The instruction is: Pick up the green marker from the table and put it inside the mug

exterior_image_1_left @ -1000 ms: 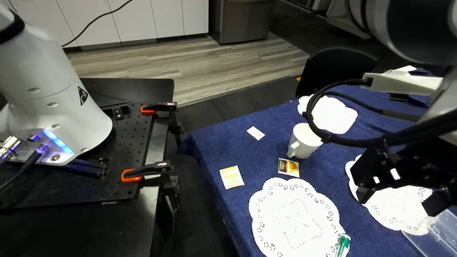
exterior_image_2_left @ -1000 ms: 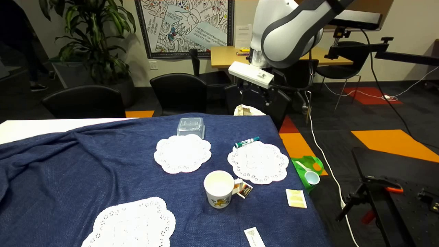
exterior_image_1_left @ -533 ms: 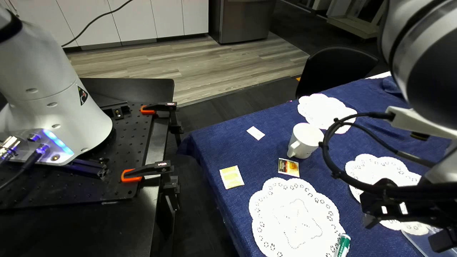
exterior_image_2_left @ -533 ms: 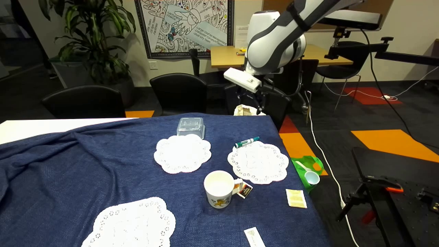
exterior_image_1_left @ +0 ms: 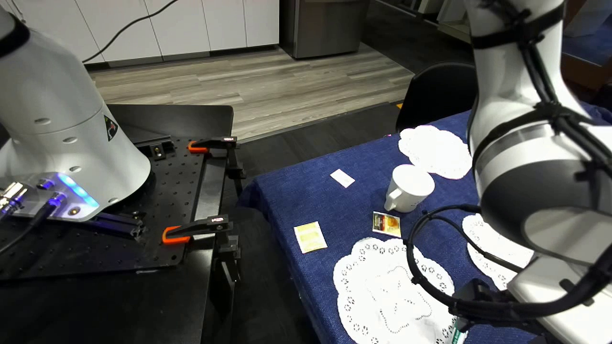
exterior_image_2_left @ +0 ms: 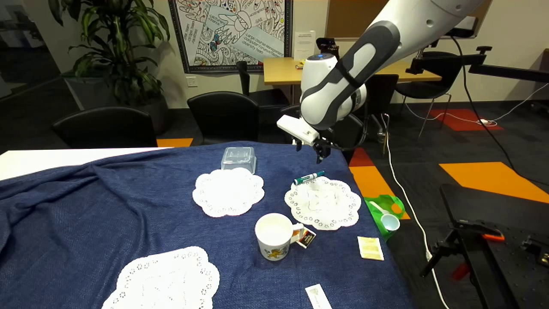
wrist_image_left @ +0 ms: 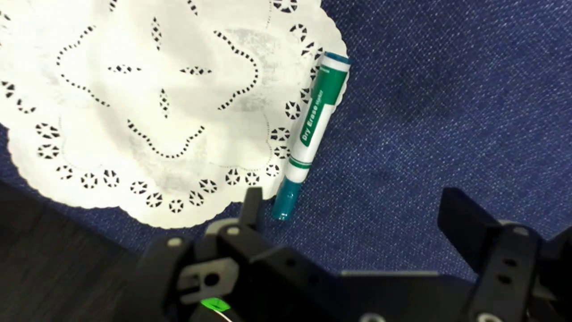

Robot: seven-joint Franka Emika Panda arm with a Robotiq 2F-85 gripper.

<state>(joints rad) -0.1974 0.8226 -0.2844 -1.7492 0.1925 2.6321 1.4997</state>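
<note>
The green marker (wrist_image_left: 313, 129) lies along the edge of a white lace doily on the navy-draped table (exterior_image_2_left: 244, 279). It shows whole in an exterior view (exterior_image_2_left: 309, 177) and is partly covered by the arm in an exterior view (exterior_image_1_left: 458, 336). My gripper (wrist_image_left: 351, 196) is open and empty above the table. In the wrist view the marker's teal end lies just inside the left finger, with the rest of it ahead of the fingers. In an exterior view the gripper (exterior_image_2_left: 309, 153) hangs behind the marker. The white mug (exterior_image_2_left: 274, 238) stands upright, also visible in an exterior view (exterior_image_1_left: 410, 188).
A tea packet (exterior_image_2_left: 306, 237) lies by the mug's handle. A yellow packet (exterior_image_2_left: 370, 248) and a white packet (exterior_image_2_left: 318, 296) lie near it. A clear plastic box (exterior_image_2_left: 239, 159) stands behind a doily (exterior_image_2_left: 228, 192). The black workbench (exterior_image_1_left: 201, 286) is apart from the table.
The arm has come down towards the table, bringing the open gripper close to the marker. In an exterior view the arm now covers part of the marker. The marker and mug have not moved.
</note>
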